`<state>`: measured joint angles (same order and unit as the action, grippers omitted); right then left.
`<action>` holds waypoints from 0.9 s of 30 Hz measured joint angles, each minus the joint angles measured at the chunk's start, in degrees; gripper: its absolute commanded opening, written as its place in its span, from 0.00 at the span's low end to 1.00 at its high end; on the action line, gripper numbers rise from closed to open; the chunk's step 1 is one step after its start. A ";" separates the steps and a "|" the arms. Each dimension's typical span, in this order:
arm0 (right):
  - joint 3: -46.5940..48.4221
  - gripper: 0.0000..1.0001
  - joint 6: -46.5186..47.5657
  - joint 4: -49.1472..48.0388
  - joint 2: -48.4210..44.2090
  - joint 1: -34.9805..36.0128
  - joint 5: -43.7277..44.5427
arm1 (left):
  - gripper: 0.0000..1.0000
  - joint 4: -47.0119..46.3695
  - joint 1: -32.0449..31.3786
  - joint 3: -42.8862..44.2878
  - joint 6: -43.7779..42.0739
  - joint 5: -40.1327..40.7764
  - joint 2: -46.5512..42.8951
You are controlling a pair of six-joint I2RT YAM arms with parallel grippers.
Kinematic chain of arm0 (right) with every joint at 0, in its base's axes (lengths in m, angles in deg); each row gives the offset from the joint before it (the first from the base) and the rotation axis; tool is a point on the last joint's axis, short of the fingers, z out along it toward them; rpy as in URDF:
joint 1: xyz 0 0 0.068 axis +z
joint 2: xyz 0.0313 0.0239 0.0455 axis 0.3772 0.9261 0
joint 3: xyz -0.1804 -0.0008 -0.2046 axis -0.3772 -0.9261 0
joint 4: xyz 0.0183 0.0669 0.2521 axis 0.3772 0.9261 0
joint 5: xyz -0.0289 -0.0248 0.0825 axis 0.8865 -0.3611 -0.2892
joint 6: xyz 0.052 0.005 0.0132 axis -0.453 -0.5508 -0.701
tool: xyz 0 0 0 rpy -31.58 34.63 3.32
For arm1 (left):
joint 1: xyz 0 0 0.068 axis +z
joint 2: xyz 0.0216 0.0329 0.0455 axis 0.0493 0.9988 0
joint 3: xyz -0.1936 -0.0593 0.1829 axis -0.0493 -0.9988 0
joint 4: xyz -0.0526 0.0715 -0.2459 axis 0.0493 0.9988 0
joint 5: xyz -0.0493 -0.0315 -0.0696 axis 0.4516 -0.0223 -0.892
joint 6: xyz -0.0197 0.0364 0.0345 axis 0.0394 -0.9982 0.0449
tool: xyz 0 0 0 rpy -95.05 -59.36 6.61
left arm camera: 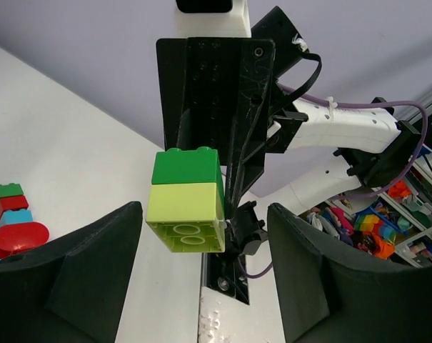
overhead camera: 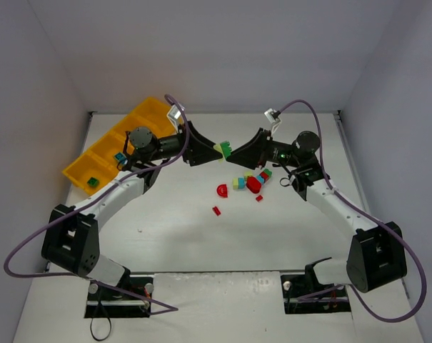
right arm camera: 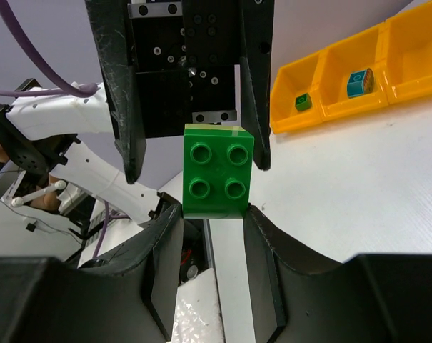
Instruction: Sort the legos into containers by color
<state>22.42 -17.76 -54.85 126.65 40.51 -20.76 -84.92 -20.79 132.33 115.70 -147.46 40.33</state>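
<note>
A dark green brick stacked on a yellow-green brick (overhead camera: 224,149) hangs in the air between both grippers. My right gripper (overhead camera: 234,151) is shut on the green brick (right arm camera: 217,171), pinching its sides. My left gripper (overhead camera: 213,151) is open, its fingers (left arm camera: 94,271) wide either side of the stack (left arm camera: 187,207) without touching it. The orange-yellow tray (overhead camera: 141,118) lies at the back left; one compartment holds a small green brick (overhead camera: 93,181), another a teal one (overhead camera: 119,157). Loose legos (overhead camera: 253,180) lie mid-table with a red half-round (overhead camera: 222,190).
Small red bricks lie at the front of the pile (overhead camera: 216,211) and near it (overhead camera: 259,198). In the right wrist view the tray (right arm camera: 330,64) shows the green (right arm camera: 302,102) and teal (right arm camera: 355,83) bricks. White walls enclose the table on three sides.
</note>
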 measured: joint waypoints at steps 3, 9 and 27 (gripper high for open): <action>0.00 0.00 -0.26 -0.39 0.02 0.00 0.00 | 0.61 0.11 -0.24 0.00 0.20 0.02 0.52; 0.00 0.00 -0.48 -1.22 0.02 0.00 0.00 | 0.46 0.57 -0.28 0.15 0.17 0.07 1.22; -0.98 0.00 -0.44 -3.30 0.24 -0.37 -0.17 | 0.00 -3.08 0.50 0.50 3.89 -2.36 2.95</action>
<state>21.44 -18.20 -58.15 126.89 40.14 -20.93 -88.00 -20.29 132.83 119.59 -149.82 43.29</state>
